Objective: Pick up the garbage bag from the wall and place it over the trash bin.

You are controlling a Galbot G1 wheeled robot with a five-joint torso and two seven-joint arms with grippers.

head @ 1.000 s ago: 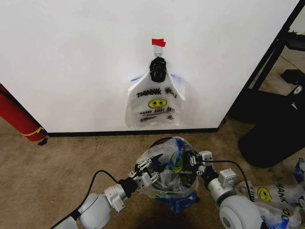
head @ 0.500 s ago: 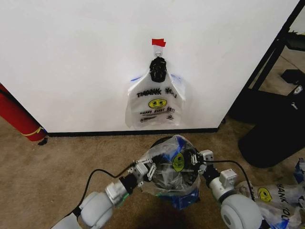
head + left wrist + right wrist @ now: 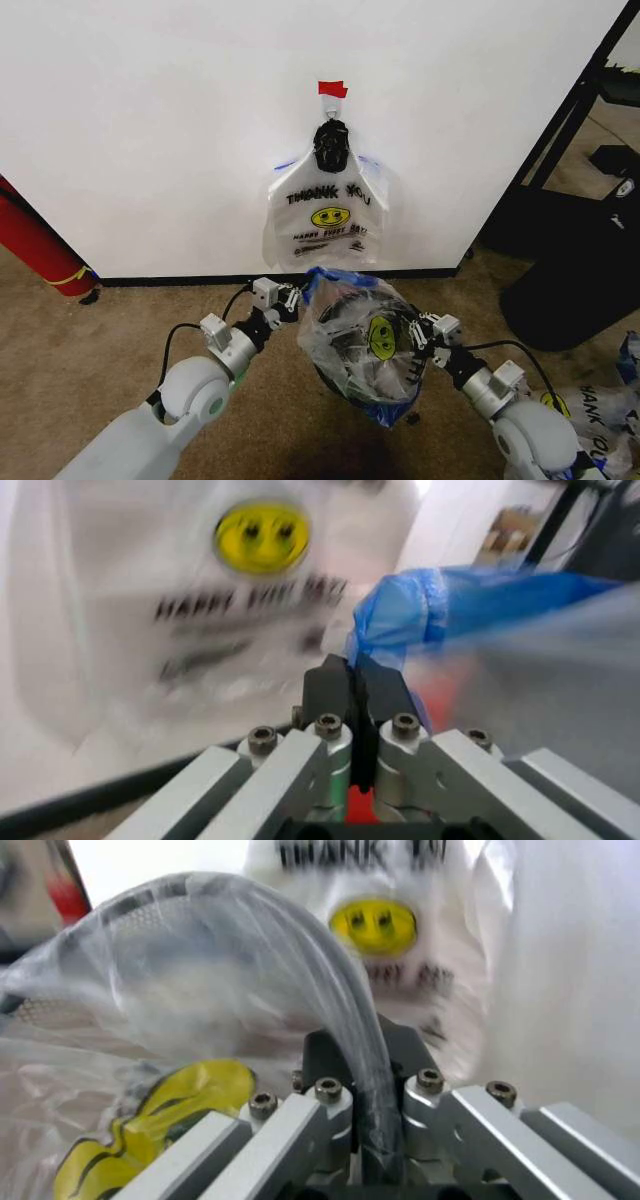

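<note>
Head view, lower centre: the garbage bag [image 3: 372, 345] is draped over the trash bin [image 3: 352, 350]. The left gripper [image 3: 291, 297] pinches the bag's blue trim; the right gripper [image 3: 418, 331] clamps its plastic at the bin's rim. Farther up, an identical bag hangs on the wall [image 3: 150, 130].

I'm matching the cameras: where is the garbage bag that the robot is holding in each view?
Head view: garbage bag low centre, draped over the trash bin.
Left wrist view: its blue trim pinched in the jaws.
Right wrist view: clear film over the jaws.
Shared landmark: the hanging bag on the wall.
</note>
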